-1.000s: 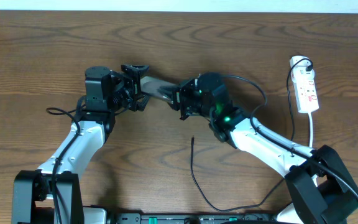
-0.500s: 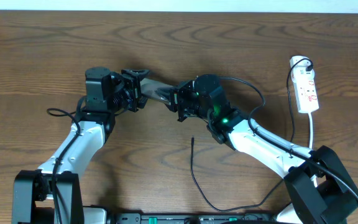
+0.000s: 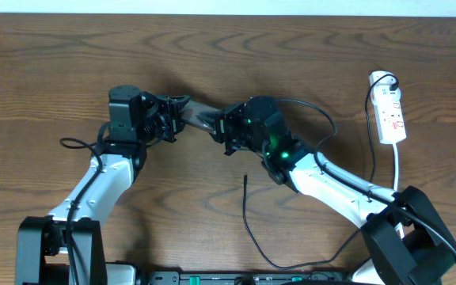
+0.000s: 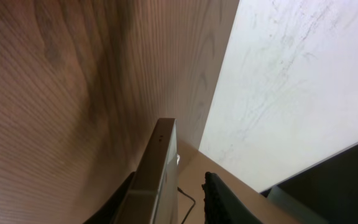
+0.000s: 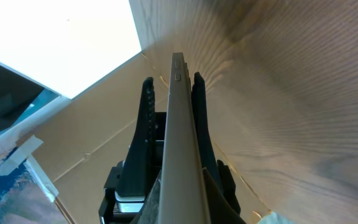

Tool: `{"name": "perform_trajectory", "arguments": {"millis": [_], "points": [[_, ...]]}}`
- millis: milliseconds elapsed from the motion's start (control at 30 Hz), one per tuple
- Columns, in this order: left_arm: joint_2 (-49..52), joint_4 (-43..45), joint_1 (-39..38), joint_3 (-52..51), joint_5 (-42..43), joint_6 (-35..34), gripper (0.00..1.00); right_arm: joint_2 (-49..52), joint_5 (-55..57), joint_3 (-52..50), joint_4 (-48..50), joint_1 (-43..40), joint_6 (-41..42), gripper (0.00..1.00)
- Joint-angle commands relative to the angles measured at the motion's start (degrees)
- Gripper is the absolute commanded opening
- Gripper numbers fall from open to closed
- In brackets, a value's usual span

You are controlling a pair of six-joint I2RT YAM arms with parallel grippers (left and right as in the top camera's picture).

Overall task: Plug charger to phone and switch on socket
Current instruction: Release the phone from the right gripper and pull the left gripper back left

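Observation:
The phone hangs tilted, with a broad face up, above the table between my two grippers. My right gripper is shut on its right end; in the right wrist view its black fingers press both faces of the phone. My left gripper straddles the phone's left end. In the left wrist view one finger lies against the phone, while the other finger stands a small gap away. The charger lies loose on the table, plug tip pointing away. The socket lies at the far right.
The socket's white cord runs down toward the right arm's base. A thick black arm cable loops behind the right wrist. The left arm's base sits at the front left.
My left gripper's jaws have narrowed from wide open to close around the phone's left end. The right gripper, still holding the phone, has shifted slightly left.

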Motion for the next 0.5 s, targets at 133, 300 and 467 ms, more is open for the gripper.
{"name": "perform_trajectory", "arguments": {"millis": [133, 300, 467], "points": [[0.76, 0.13, 0.13, -0.87, -0.28, 0.33, 0.26, -0.26, 1.66, 0.63, 0.76, 1.14, 1.64, 0.01], [0.76, 0.13, 0.13, -0.98, -0.28, 0.35, 0.25, -0.26, 1.77, 0.63, 0.79, 1.14, 1.66, 0.01], [0.76, 0.13, 0.13, -1.01, -0.28, 0.35, 0.2, -0.26, 1.77, 0.63, 1.25, 1.14, 1.66, 0.01]]}}
